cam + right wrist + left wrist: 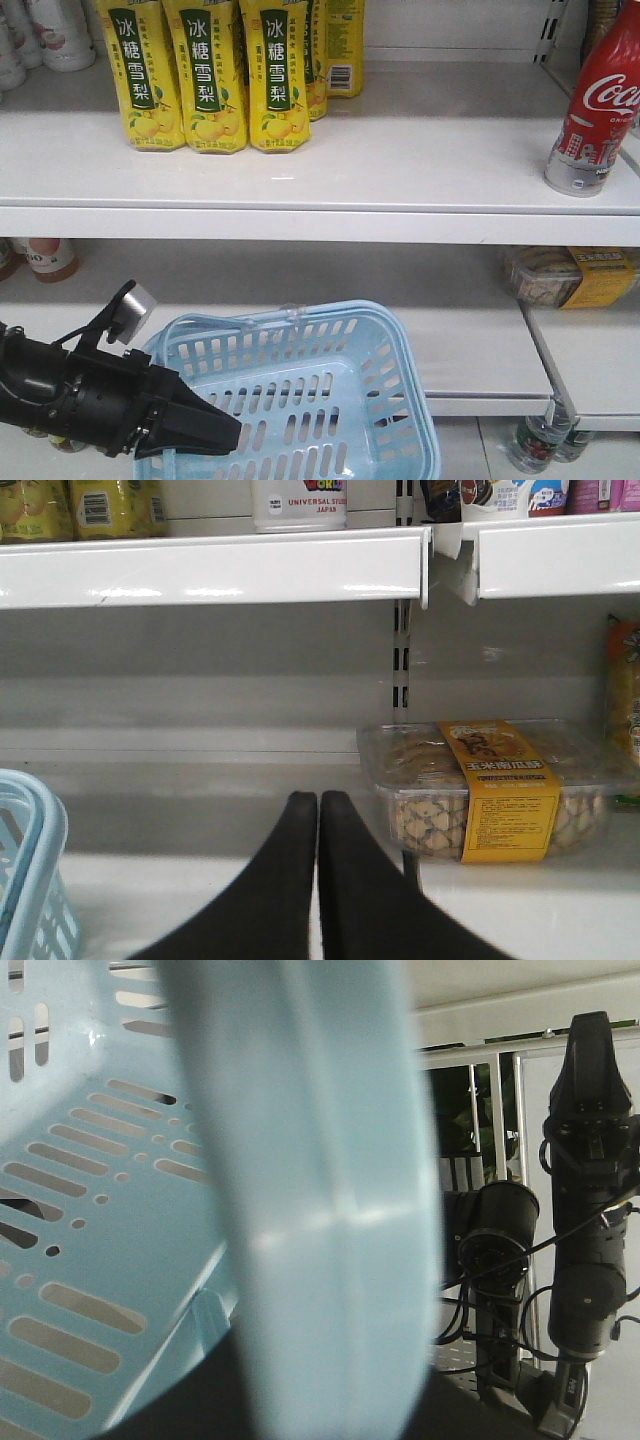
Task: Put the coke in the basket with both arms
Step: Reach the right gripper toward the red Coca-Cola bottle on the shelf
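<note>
While the left tool (225, 432) of the black arm sits on the near left rim of the light blue slotted plastic basket (320, 318), its tapered jaws seemingly clamped on that rim, the slim red Coca-Cola bottle with the silver-grey base (598, 105) stands upright at the far right of the upper white shelf (300, 170). It is well apart from the yellow pear-drink bottles (205, 70) and well above the basket. The right tool (318, 800) is pressed together with nothing between its jaws, pointing at the lower shelf near a clear plastic box of biscuits with a yellow label (495, 790). The coke looks stiff but smooth and probably slippery, and being tall and narrow it would tip easily. I judge the best hold to be across the straight red body, below the tapering neck, squeezed firmly. How full it is I cannot tell, so its weight is uncertain.
</note>
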{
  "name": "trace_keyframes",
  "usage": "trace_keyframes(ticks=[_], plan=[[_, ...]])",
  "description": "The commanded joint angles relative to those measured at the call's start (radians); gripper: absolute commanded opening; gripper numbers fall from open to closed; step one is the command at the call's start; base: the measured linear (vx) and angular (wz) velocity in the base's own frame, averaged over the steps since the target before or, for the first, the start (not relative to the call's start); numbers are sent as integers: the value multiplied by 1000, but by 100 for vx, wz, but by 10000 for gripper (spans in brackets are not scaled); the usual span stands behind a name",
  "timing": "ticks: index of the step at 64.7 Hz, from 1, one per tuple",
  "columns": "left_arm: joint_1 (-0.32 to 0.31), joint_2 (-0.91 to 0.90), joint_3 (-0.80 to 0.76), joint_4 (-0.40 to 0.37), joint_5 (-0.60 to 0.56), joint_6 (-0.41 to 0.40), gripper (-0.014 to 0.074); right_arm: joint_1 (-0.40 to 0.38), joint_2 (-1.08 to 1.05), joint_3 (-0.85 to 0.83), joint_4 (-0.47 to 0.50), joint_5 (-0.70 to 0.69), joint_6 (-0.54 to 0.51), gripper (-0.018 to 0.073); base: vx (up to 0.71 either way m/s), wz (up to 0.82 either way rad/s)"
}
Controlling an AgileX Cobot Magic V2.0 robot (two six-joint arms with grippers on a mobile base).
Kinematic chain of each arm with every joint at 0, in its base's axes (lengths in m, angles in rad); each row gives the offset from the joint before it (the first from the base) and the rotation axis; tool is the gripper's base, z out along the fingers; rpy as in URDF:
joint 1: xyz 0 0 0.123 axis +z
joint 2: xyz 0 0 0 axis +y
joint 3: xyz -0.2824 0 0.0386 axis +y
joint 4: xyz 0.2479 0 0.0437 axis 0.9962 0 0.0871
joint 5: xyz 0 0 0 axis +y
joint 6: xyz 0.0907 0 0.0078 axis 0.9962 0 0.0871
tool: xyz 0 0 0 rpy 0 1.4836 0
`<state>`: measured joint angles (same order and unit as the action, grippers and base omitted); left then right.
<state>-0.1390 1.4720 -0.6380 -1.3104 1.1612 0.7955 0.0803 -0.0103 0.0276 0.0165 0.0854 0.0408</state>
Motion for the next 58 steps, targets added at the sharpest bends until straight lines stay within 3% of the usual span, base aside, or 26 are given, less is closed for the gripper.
trace_keyframes(ticks=[1,23,36,58], plan=[[-3,-35,-19,-75,49,9,-6,-5,-19,11,-1,-70,-5,-9,0,0],[-3,-35,-19,-75,49,9,-6,-5,-19,11,-1,-74,-5,-9,0,0],[-3,-35,-19,-75,49,9,-6,-5,-18,-5,9,-147,-3,-9,0,0],[-3,-35,-19,-75,49,9,-6,-5,198,-303,12,4,-11,-9,0,0]])
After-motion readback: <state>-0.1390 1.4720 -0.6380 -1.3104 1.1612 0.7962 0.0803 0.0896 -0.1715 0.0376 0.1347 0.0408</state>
